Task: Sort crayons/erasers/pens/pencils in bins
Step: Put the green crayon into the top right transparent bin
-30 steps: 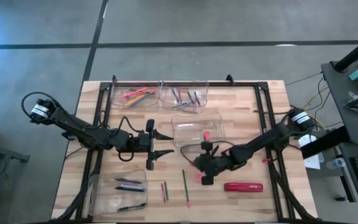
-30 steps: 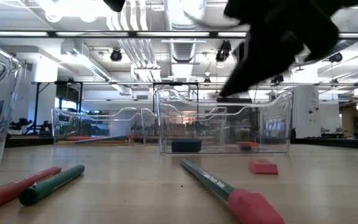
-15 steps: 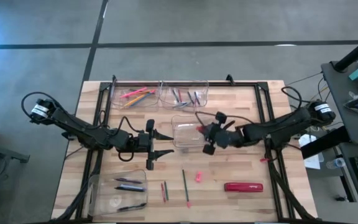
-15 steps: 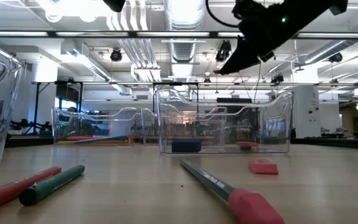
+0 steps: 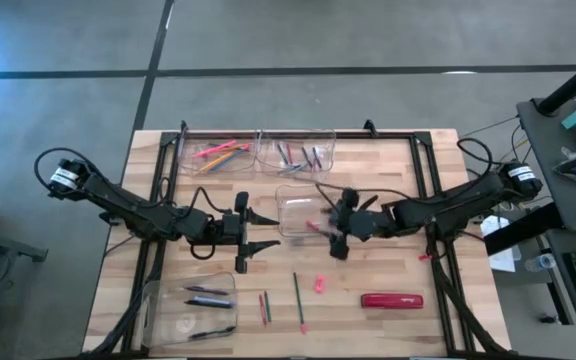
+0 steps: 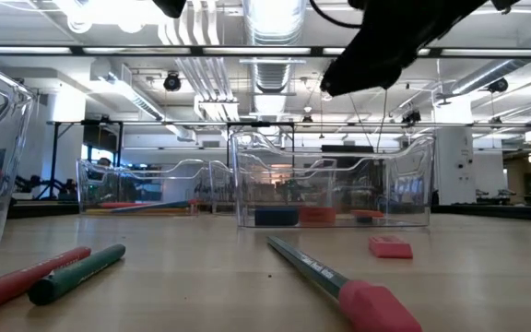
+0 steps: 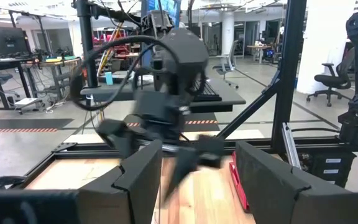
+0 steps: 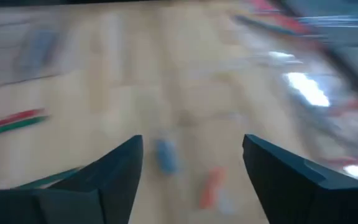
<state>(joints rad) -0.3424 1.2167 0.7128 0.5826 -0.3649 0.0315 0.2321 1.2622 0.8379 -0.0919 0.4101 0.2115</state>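
The right claw [image 5: 336, 226] hangs over the clear, shallow plastic bin at the middle of the wooden surface [image 5: 388, 170], its two dark fingers [image 8: 114, 180] spread wide with nothing between them. Inside that middle bin [image 6: 332, 184] lie a small red-orange eraser block [image 6: 318, 215], a dark blue block [image 6: 276, 217] and another small red piece [image 6: 367, 215] (the right wrist view shows the first two only as blurs below the fingers). A pink eraser [image 5: 319, 285] rests on the bare wood in front of the bin, near a large red oblong object with white lettering [image 5: 391, 300]. A long green pencil with a pink end [image 5: 297, 302] and a red and green pair [image 5: 264, 307] lie beside it. The left claw [image 5: 245, 232] waits left of the middle bin, fingers spread and empty. Two bins at the far edge hold orange and yellow sticks [image 5: 220, 153] and dark sticks [image 5: 298, 155]; a near-left bin [image 5: 190, 308] holds dark pens.
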